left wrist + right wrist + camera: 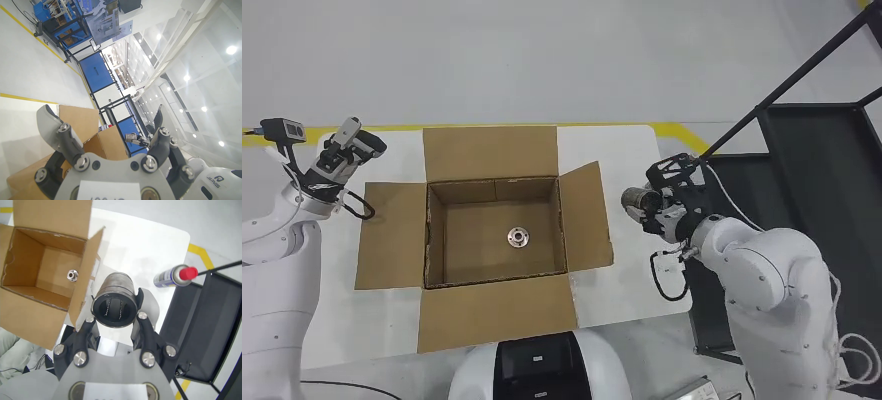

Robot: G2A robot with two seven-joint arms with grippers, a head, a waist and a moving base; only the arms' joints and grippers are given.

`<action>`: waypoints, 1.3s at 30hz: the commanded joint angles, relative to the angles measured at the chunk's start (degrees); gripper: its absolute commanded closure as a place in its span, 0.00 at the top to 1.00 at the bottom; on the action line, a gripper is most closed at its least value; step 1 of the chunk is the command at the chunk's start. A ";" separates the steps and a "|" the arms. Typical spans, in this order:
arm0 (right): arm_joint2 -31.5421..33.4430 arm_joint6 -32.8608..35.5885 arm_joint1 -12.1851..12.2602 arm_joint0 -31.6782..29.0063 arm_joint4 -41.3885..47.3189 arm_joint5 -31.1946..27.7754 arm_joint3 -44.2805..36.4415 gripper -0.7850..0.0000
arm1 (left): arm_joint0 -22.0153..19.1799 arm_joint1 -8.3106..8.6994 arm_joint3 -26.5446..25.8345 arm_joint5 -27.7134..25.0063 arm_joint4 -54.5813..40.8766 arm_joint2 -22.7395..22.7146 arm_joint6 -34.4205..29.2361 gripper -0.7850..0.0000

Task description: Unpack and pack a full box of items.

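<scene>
An open cardboard box (392, 235) stands in the middle of the white table, flaps spread; a small metal flange (518, 237) lies on its floor, the same flange (72, 275) seen past the box wall (40, 305). My right gripper (115, 306) is raised beside the box's right flap, shut on a dark metal cylindrical bearing (116, 300), whose end (635, 202) points toward the box. My left gripper (103, 115) is held up by the box's far left corner, open and holding nothing, with the box (79, 118) beside it.
A spray can with a red cap (174, 275) stands on the table's far right corner. A black metal rack (812, 150) sits right of the table. Bare white table (637, 290) lies around the box.
</scene>
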 commanded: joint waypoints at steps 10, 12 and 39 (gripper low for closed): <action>-27.67 6.92 -2.15 22.51 -3.74 6.11 9.14 0.00 | 0.00 0.00 0.00 0.00 0.00 0.00 0.00 1.00; -32.74 6.83 -3.08 26.23 -3.67 7.68 13.49 0.00 | 0.00 0.00 0.00 0.00 0.00 0.00 0.00 1.00; -66.62 -9.48 -22.44 50.66 10.97 13.45 70.53 0.00 | 0.00 0.00 0.00 0.00 0.00 0.00 0.00 1.00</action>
